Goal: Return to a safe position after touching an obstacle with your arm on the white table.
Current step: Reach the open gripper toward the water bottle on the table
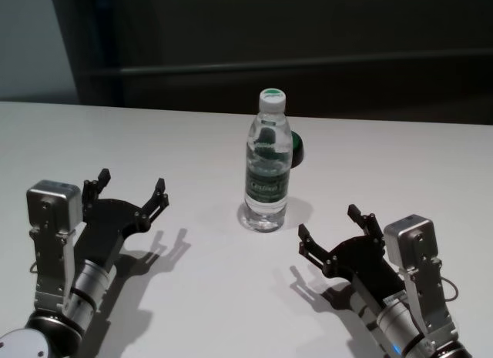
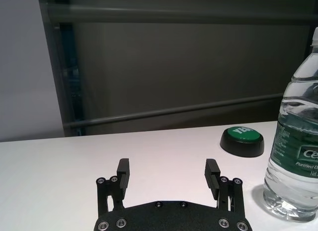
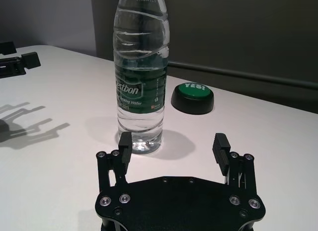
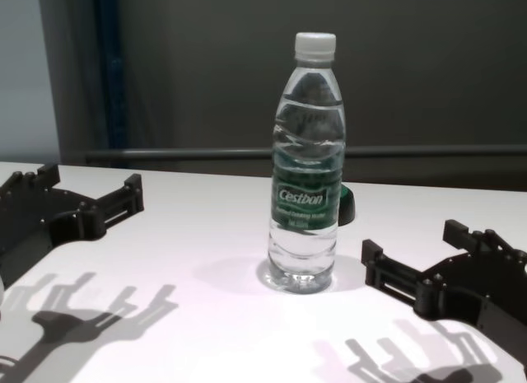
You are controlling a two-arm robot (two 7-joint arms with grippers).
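Your water bottle [image 1: 269, 165] stands upright mid-tabletop [image 1: 192, 289], green-topped puck [image 1: 296, 148] just behind it. Both arms sit low and apart from it, left gripper [image 1: 129, 190] and right gripper [image 1: 333, 229] spread wide, empty. The retreat looks largely complete; little remains.

bottle [image 1: 269, 169] stands mid-table [image 1: 192, 142] — open room either side.

Surface: a wide, plain white table [image 1: 192, 296].
Centre: a clear Cestbon water bottle [image 1: 269, 169] with a white cap stands upright on it.
Behind the bottle: a low black puck with a green top [image 3: 192, 97] sits just beside it, slightly to the robot's right.
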